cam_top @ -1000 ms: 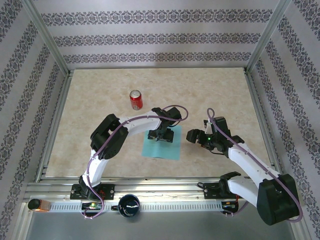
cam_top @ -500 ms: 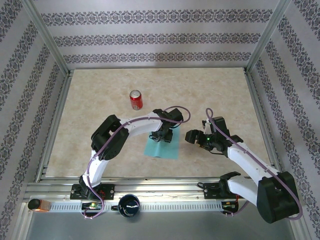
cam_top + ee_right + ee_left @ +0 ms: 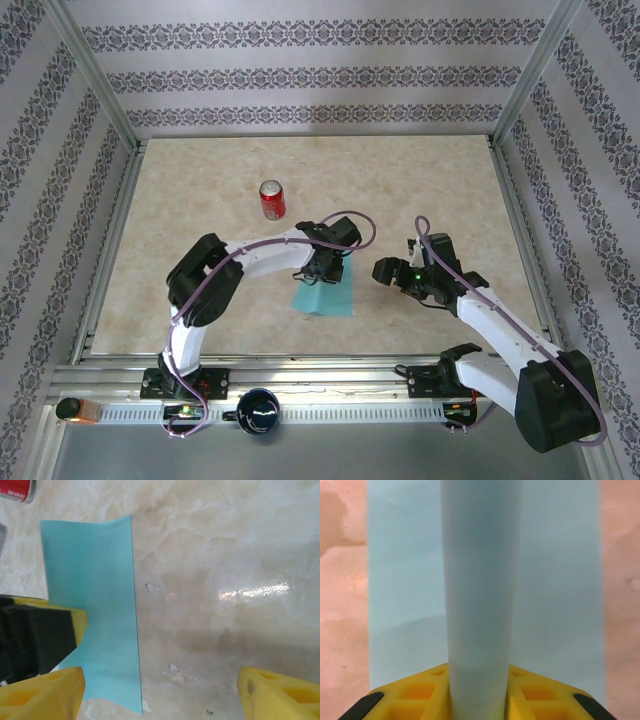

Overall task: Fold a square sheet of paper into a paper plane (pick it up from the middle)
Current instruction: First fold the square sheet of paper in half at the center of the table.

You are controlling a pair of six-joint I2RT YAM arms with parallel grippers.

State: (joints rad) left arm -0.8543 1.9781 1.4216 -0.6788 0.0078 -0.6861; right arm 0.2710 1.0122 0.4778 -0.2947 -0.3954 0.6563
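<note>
Marbled beige table [image 3: 200, 190]; left gripper [image 3: 319, 271] pinches a raised ridge along the middle of the square sheet of paper [image 3: 330, 299], which lies flat around it; right gripper [image 3: 384, 270] gapes wide at 3 o'clock, near the sheet's edge.

Plain turquoise-blue, that's the square sheet of paper [image 3: 328, 297]. The table [image 3: 180, 220] is marbled beige and cream. Red can [image 3: 272, 200], silver top. Arms [image 3: 500, 322] white with black joints, purple cables [image 3: 350, 212]. Right pincer [image 3: 160, 692]: bright yellow fingers [image 3: 280, 692]. Walls [image 3: 300, 75] white, banded with grey damask stripes.
</note>
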